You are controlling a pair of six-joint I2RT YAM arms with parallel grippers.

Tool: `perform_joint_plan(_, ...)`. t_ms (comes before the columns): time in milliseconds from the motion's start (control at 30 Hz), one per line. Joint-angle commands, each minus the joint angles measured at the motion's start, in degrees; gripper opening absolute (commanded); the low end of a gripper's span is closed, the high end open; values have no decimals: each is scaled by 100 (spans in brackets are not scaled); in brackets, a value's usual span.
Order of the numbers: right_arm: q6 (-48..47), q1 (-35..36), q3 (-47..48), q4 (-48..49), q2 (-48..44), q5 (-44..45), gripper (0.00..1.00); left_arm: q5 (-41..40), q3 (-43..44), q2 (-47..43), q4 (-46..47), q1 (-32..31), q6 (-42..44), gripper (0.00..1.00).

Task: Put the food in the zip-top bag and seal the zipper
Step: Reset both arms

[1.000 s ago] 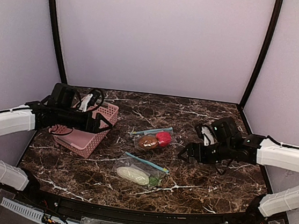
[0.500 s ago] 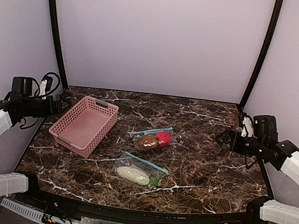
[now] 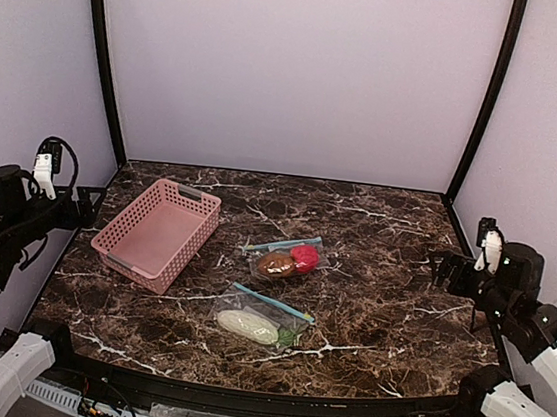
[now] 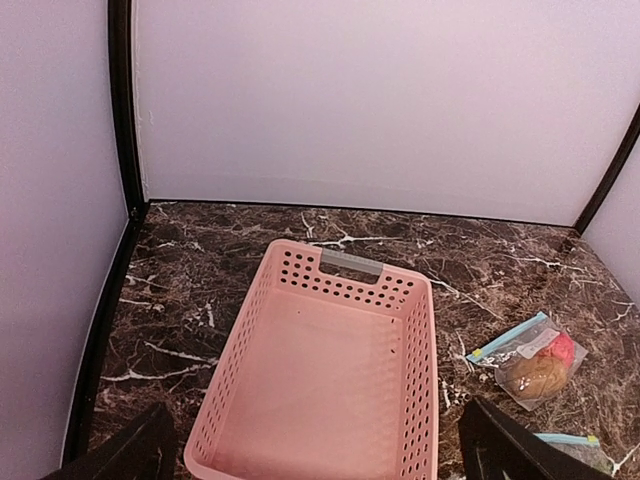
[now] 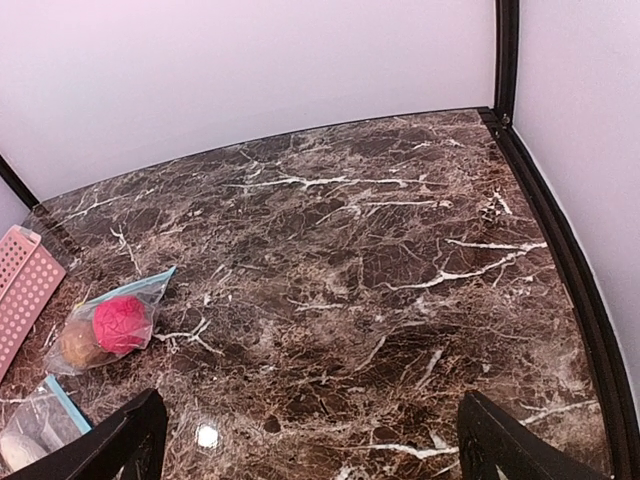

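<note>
Food: all bagged, none loose on the table. Sits in two clear zip bags near the middle, just apart from each other. Bun and red ball side by side in the far bag; white piece and green sprig in the near bag. Pink basket to the left of both bags, with nothing in it.

Left gripper: hangs over the left edge of the table beside the basket, jaws spread wide, holding nothing. Right gripper: hangs over the right edge, well apart from the bags, jaws likewise wide and bare. Confirmed in both wrist views: black fingertips at the bottom corners, nothing held between.

Step in hand, as a judgement: past filling, at or beyond sealing. Blue zipper strips on both bags flat and straight, which suggests closure; cannot tell from here about a full seal along either.

Next move, if any: calls for a check of each strip, then a pinch at one end and a slide along it, with the other gripper pinning the bag. Likely trouble: thin slick film flat on stone, hard to catch and apt to skid.
</note>
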Motion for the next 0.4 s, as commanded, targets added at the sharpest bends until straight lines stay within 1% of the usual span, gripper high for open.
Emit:
perform_joint_plan(0, -131, -33, -63, 359, -135, 287, 99, -289, -123, 8, -70, 20, 73, 99)
perform_joint_plan(367, -164, -32, -57, 360, -83, 253, 99, -405, -54, 152, -198, 23, 105, 99)
